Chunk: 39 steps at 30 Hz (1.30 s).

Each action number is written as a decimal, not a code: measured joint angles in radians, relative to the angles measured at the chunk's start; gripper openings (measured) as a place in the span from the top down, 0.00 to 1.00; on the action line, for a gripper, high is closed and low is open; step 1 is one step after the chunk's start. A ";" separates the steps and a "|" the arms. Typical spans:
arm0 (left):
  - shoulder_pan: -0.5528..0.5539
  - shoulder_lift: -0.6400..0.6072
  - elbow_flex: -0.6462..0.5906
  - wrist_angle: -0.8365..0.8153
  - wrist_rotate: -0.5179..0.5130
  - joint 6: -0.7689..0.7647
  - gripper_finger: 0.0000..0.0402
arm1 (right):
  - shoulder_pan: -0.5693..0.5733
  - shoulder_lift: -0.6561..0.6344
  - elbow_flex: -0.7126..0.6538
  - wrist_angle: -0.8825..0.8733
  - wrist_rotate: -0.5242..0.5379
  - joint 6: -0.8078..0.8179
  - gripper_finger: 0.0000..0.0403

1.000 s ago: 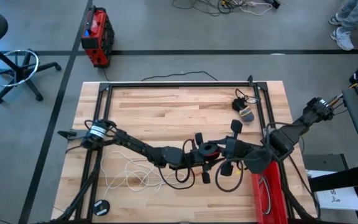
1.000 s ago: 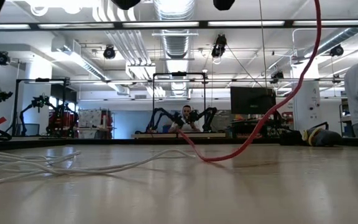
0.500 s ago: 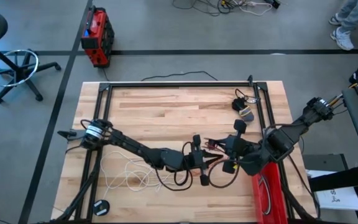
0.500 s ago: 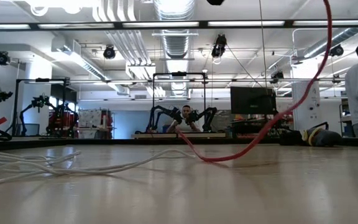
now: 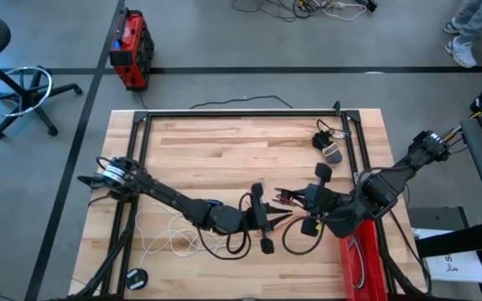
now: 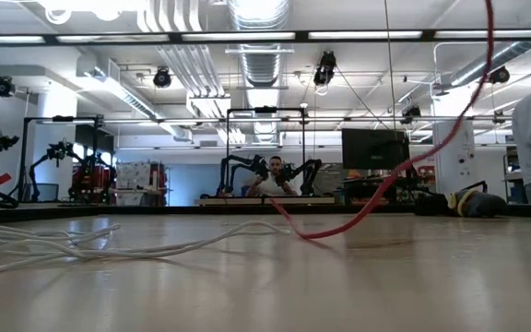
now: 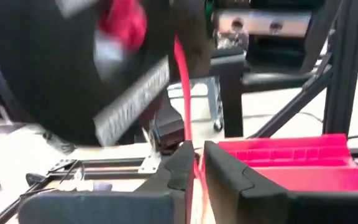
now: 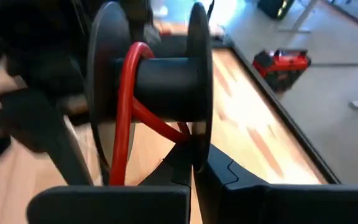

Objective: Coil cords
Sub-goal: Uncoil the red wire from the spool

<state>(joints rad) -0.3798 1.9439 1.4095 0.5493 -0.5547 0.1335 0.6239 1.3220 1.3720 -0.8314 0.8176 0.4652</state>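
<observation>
Overhead, table-level, two wrist close-ups

Two dark jointed arms, black cabling, matte black fingers (image 7: 225, 168)

No text, label, brand or number can be read in any view; the white paper sheet (image 5: 458, 266) to the right of the wooden table (image 5: 224, 155) carries dark marks, but they are too small to read

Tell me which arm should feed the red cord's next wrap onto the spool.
Left. Its tool grips the red cord beside the spool, so it can probably guide the wrap. The right tool holds the spool's flange.
</observation>
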 joint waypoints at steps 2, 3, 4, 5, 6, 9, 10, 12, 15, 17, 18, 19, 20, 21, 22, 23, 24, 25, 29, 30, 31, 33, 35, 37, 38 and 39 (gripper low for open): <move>-0.002 0.002 -0.045 0.101 0.012 0.006 0.91 | 0.000 0.000 0.000 0.061 0.019 -0.046 1.00; -0.002 0.003 -0.075 0.170 0.023 0.009 0.89 | -0.001 0.000 0.000 0.095 0.023 -0.069 1.00; -0.002 0.003 -0.107 0.255 0.036 0.012 0.87 | -0.002 0.000 0.000 0.131 0.030 -0.089 1.00; -0.002 0.003 -0.140 0.337 0.048 0.013 0.85 | -0.002 0.000 0.000 0.165 0.039 -0.104 1.00; -0.002 0.003 -0.172 0.415 0.055 0.013 0.83 | -0.002 0.000 0.000 0.201 0.048 -0.126 1.00; 0.006 0.003 -0.236 0.541 0.088 0.009 0.77 | -0.010 0.002 -0.002 0.332 0.050 -0.189 1.00; 0.010 0.003 -0.244 0.550 0.105 0.004 0.74 | -0.016 0.006 -0.003 0.374 0.050 -0.211 1.00; 0.016 0.003 -0.245 0.549 0.139 -0.007 0.69 | -0.026 0.015 -0.003 0.441 0.047 -0.270 1.00; 0.023 0.003 -0.246 0.547 0.159 -0.015 0.63 | -0.048 0.023 -0.005 0.501 0.037 -0.326 1.00; 0.026 0.003 -0.250 0.552 0.148 -0.015 0.59 | -0.066 0.027 -0.005 0.512 0.018 -0.327 1.00; 0.027 0.003 -0.250 0.559 0.151 -0.016 0.57 | -0.073 0.029 -0.005 0.513 0.008 -0.328 1.00; 0.030 0.003 -0.249 0.561 0.158 -0.022 0.55 | -0.078 0.030 -0.005 0.512 -0.003 -0.328 1.00; 0.034 0.003 -0.245 0.560 0.165 -0.035 0.54 | -0.083 0.031 -0.005 0.513 -0.011 -0.327 1.00; 0.039 0.003 -0.240 0.552 0.184 -0.058 0.53 | -0.087 0.030 -0.005 0.515 -0.013 -0.327 1.00; 0.046 0.003 -0.235 0.537 0.209 -0.083 0.52 | -0.090 0.030 -0.005 0.516 -0.013 -0.328 1.00; 0.053 0.003 -0.229 0.516 0.239 -0.109 0.52 | -0.092 0.030 -0.005 0.517 -0.013 -0.328 1.00; 0.059 0.003 -0.221 0.493 0.256 -0.138 0.52 | -0.095 0.030 -0.005 0.516 -0.013 -0.328 1.00; 0.065 0.004 -0.209 0.464 0.259 -0.167 0.52 | -0.095 0.030 -0.005 0.516 -0.014 -0.328 1.00; 0.091 0.004 -0.160 0.340 0.259 -0.237 0.55 | -0.101 0.030 -0.005 0.516 -0.014 -0.339 1.00; 0.094 0.004 -0.152 0.321 0.259 -0.239 0.56 | -0.103 0.030 -0.005 0.516 -0.013 -0.345 1.00; 0.095 0.004 -0.148 0.310 0.259 -0.240 0.58 | -0.105 0.030 -0.005 0.515 -0.014 -0.349 1.00; 0.095 0.004 -0.147 0.311 0.259 -0.240 0.63 | -0.106 0.030 -0.005 0.515 -0.005 -0.357 1.00; 0.083 -0.001 -0.158 0.315 0.269 -0.245 0.71 | -0.106 0.026 -0.005 0.514 0.008 -0.373 1.00; 0.070 -0.007 -0.170 0.315 0.291 -0.268 0.81 | -0.106 0.019 -0.005 0.490 0.019 -0.370 1.00; 0.063 -0.009 -0.175 0.318 0.293 -0.279 0.87 | -0.106 0.015 -0.005 0.472 0.021 -0.361 1.00; 0.056 -0.010 -0.178 0.319 0.294 -0.283 0.92 | -0.106 0.013 -0.005 0.453 0.022 -0.351 1.00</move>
<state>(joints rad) -0.3238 1.9334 1.2311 0.8680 -0.2607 -0.1494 0.5179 1.3348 1.3670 -0.3779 0.8398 0.1143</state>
